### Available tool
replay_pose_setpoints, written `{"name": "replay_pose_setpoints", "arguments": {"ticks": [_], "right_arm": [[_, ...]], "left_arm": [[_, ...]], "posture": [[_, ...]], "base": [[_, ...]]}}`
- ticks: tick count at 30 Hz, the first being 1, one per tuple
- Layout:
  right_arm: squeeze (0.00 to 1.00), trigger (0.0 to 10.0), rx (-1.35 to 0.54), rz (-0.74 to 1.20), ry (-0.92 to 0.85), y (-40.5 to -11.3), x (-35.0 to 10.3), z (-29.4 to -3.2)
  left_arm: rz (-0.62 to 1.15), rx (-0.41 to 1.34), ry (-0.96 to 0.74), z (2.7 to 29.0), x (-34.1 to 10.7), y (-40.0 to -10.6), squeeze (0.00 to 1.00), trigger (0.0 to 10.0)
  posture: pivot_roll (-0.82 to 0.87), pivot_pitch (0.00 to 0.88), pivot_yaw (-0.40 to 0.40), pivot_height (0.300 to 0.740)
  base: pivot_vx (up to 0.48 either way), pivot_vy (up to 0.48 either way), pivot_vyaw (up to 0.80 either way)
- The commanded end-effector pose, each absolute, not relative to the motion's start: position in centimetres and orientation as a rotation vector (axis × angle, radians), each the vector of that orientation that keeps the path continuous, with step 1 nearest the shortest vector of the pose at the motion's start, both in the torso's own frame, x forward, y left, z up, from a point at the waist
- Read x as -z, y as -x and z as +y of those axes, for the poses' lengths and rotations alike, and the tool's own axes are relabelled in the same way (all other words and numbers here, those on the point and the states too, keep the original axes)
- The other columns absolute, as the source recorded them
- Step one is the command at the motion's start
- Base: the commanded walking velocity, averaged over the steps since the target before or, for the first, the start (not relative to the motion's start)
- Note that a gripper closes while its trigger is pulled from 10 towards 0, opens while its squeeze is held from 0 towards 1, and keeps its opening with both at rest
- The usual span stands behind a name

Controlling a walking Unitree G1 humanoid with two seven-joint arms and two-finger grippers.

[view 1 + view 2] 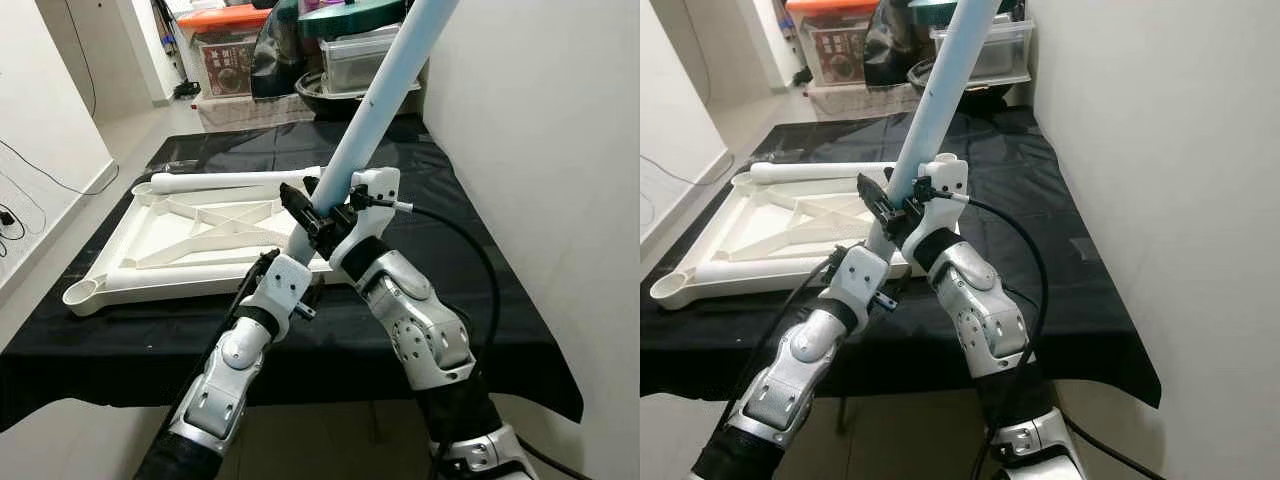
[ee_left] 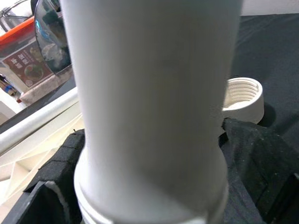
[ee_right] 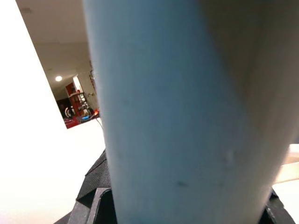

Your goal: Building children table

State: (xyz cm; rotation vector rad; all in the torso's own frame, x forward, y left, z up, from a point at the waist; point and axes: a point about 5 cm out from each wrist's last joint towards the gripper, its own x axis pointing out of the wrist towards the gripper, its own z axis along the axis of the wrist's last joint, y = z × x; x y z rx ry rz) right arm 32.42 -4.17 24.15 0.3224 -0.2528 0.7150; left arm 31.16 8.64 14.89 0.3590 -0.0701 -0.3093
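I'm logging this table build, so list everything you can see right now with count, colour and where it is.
Table top: one, white, lying underside up on the black-covered table.
Table leg: one, pale blue-white tube, held tilted over the table top's near right corner.
Second leg: one, white, lying along the table top's far edge.
Threaded socket: one, white, at a table top corner beside the held leg.
Black cloth: one, covering the work table.
Storage boxes: several, clear with an orange lid, on the floor beyond the table.
Left hand: one, black fingers, closed on the held leg low down.
Right hand: one, closed on the same leg just above.
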Motion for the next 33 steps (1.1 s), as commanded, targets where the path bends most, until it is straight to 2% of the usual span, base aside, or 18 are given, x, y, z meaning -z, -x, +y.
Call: {"name": "replay_pose_setpoints", "arguments": {"ticks": [1,2,5,6,15,23,24,25,26,30,31,32,33], "right_arm": [[0.00,10.0,-0.753,-0.256,-0.328,-31.9,-24.4,-3.5],[0.00,10.0,-0.757,-0.253,-0.330,-31.8,-24.3,-3.4],[0.00,10.0,-0.758,-0.252,-0.331,-31.8,-24.3,-3.4],[0.00,10.0,-0.764,-0.252,-0.330,-31.7,-24.3,-3.3],[0.00,10.0,-0.780,-0.245,-0.312,-31.4,-24.1,-3.0],[0.00,10.0,-0.722,-0.258,-0.268,-32.0,-23.7,-3.5],[0.62,10.0,-0.711,-0.259,-0.260,-32.1,-23.5,-3.6],[0.62,10.0,-0.711,-0.259,-0.260,-32.1,-23.5,-3.6],[1.00,10.0,-0.711,-0.267,-0.259,-32.1,-23.4,-3.8],[1.00,10.0,-0.711,-0.267,-0.260,-32.2,-23.0,-4.1],[0.91,10.0,-0.716,-0.261,-0.262,-32.2,-22.9,-4.2],[0.00,10.0,-0.750,-0.245,-0.286,-32.3,-22.8,-4.5],[0.00,10.0,-0.788,-0.225,-0.319,-32.3,-22.7,-4.6]], "left_arm": [[-0.059,0.296,-0.354,8.8,-14.5,-31.3,0.00,10.0],[-0.065,0.301,-0.362,8.6,-14.4,-31.3,0.00,5.8],[-0.068,0.303,-0.366,8.6,-14.3,-31.2,0.00,5.8],[-0.067,0.305,-0.360,8.6,-14.2,-31.2,0.00,0.0],[-0.067,0.309,-0.356,8.7,-13.9,-31.0,0.00,0.0],[-0.058,0.271,-0.370,9.3,-13.4,-30.7,0.00,0.0],[-0.045,0.263,-0.367,9.6,-13.2,-30.6,0.00,6.1],[-0.045,0.263,-0.367,9.6,-13.2,-30.6,0.00,6.1],[-0.037,0.264,-0.360,9.7,-13.1,-30.6,0.00,10.0],[-0.023,0.291,-0.314,9.7,-12.8,-30.1,0.00,10.0],[-0.023,0.313,-0.292,9.5,-12.7,-29.8,0.00,10.0],[-0.035,0.369,-0.275,9.1,-12.8,-29.2,0.00,10.0],[-0.042,0.409,-0.262,8.8,-12.9,-28.7,0.00,10.0]], "posture": [[-0.01,0.000,0.069,0.740],[-0.01,0.000,0.069,0.740],[-0.01,0.000,0.069,0.740],[-0.02,0.000,0.073,0.740],[-0.02,0.000,0.073,0.740],[-0.02,0.000,0.069,0.740],[-0.02,0.000,0.071,0.740],[-0.02,0.000,0.071,0.740],[-0.02,0.000,0.074,0.740],[-0.01,0.000,0.072,0.740],[-0.01,0.000,0.072,0.740],[-0.01,0.000,0.072,0.740],[-0.01,0.000,0.072,0.740]], "base": [[0.000,0.000,0.00],[0.000,0.000,0.00],[0.000,0.000,0.00],[0.000,0.000,0.00],[0.000,0.000,0.00],[0.000,0.000,0.00],[0.000,0.000,0.00],[0.000,0.000,0.00],[0.000,0.000,0.00],[0.000,0.000,0.00],[0.000,0.000,0.00],[0.000,0.000,0.00],[0.000,0.000,0.00]]}}
